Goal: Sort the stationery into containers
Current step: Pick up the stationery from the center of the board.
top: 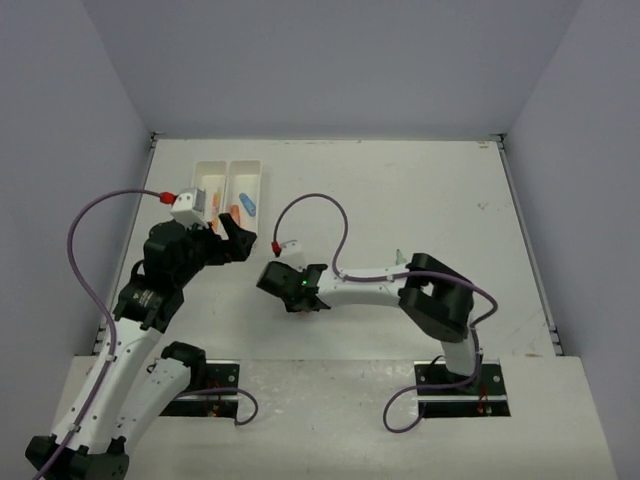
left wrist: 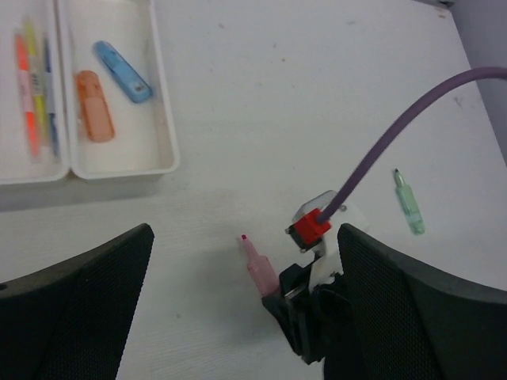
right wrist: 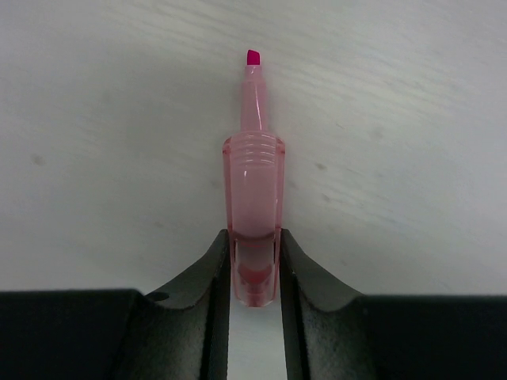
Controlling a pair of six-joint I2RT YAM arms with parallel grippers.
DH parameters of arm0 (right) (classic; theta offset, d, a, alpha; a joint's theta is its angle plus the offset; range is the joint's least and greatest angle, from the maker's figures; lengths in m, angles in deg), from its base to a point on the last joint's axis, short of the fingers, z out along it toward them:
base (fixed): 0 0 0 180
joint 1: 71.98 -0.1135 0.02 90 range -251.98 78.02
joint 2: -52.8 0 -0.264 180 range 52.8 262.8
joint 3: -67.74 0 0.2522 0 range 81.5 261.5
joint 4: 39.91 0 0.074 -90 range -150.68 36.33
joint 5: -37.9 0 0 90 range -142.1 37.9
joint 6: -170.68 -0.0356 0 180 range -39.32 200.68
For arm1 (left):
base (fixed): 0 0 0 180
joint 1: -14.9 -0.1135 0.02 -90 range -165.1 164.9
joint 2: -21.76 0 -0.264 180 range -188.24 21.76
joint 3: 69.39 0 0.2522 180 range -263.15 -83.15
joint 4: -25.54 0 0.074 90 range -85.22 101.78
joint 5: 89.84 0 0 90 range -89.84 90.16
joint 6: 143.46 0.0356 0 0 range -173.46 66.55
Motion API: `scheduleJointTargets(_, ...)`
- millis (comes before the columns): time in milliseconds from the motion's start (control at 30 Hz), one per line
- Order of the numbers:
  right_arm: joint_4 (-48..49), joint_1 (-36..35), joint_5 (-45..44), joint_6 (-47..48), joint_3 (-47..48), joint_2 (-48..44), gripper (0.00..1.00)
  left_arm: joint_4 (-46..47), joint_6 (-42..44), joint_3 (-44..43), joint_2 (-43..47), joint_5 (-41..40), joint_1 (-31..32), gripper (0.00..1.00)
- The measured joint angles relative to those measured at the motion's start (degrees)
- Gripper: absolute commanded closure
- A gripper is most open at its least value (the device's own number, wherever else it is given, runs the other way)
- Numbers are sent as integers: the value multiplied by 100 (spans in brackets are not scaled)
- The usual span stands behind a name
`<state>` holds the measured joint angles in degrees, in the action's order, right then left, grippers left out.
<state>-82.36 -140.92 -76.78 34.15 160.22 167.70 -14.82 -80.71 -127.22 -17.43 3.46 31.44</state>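
Right jaws are pinched shut on the back end of a pink highlighter (right wrist: 253, 198), one dark jaw pressed to each side of its clear barrel. The uncapped tip points straight away from the wrist over the white tabletop (right wrist: 412, 119). Whether the highlighter rests on the tabletop or is raised just off it cannot be told. In the left wrist view the highlighter pokes out from the black end of the right arm, just beside a red plug (left wrist: 310, 226) from which a purple cable (left wrist: 396, 134) curves up and off to the right. Left jaws stand wide apart with nothing between them, hanging above the tabletop, and the right jaws and the highlighter show in the gap below. Farther out, a green piece (left wrist: 409, 204) lies alone on the tabletop to the right of the cable, well apart from the trays. Two white trays sit joined side by side toward the far left of the tabletop. The left tray (left wrist: 32, 176) holds thin orange, yellow and blue markers (left wrist: 30, 111) lying lengthwise together. The right tray (left wrist: 168, 119) holds a stubby orange piece (left wrist: 93, 116) and a blue piece (left wrist: 123, 71), near each other but not touching. From above, the left jaws are just short of the trays' near end.
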Motion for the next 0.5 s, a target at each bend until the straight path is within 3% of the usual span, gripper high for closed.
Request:
scheduleJointTargets(100,549,-13,3,349,-1566,-1480,100,841,-461,664,29,950,0,0)
scheduleJointTargets(167,847,-43,21,672,-2296,-2573,100,1966,-956,1315,14,1766,5,0)
scheduleJointTargets(233,1178,-124,-48,920,-2591,-3363,100,3177,-1582,1993,-124,2436,91,1)
scheduleJointTargets(333,1536,-387,-314,1177,-2688,-4009,100,4116,-2146,2406,-581,2780,469,6)
scheduleJointTargets(433,1695,-606,-499,1339,-2776,-4348,100,5050,-2567,2449,-954,2956,902,26)
scheduleJointTargets(500,1708,-695,-640,1403,-2818,-4472,100,5565,-2761,2449,-1088,3028,1051,51)
